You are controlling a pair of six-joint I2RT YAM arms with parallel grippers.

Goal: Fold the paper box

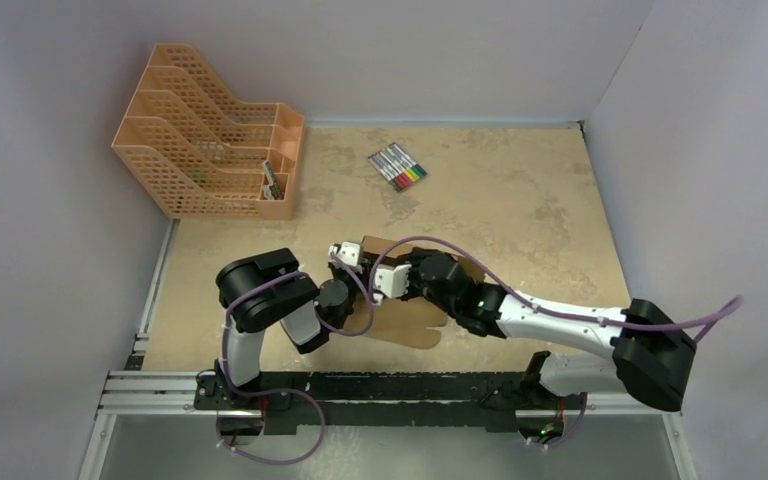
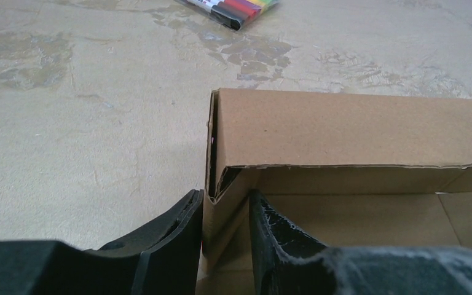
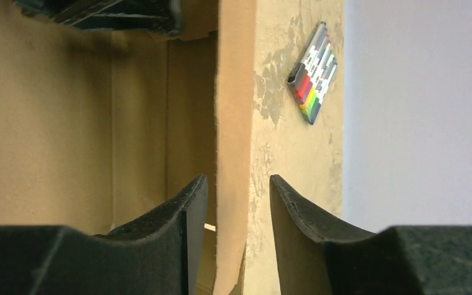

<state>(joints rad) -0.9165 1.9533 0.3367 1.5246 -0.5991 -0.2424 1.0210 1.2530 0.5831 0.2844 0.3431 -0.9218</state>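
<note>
Paper box at table near-centre, between both arms, half-formed, open side up, long wall running left-right. Open room beyond to marker pack; orange rack in far-left corner. Left gripper pinches box corner wall. Right gripper spread, straddling upright wall with gaps.

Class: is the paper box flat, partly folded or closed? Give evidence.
Partly folded: the paper box has a wall standing, its rim turned over, while a rounded flap lies flat on the table.
</note>
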